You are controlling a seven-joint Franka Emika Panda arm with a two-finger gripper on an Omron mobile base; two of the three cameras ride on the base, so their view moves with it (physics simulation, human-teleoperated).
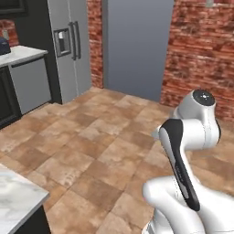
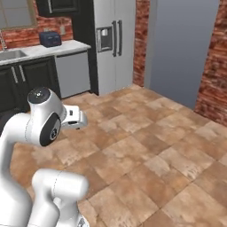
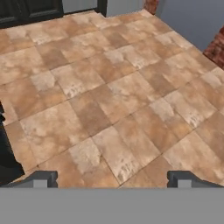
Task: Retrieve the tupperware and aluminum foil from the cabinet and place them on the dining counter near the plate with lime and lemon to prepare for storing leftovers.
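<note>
The end effector (image 3: 112,178) hangs spread wide and empty over the tiled floor (image 3: 109,96). No tupperware or foil in view, so the job looks barely begun (probably a drive towards the cabinet): keep the arm tucked

Brown tiled floor (image 3: 109,96) runs bare to the fridge (image 2: 111,44); beside the fridge, the worktop (image 2: 44,49) carries a toaster (image 2: 50,39).
</note>
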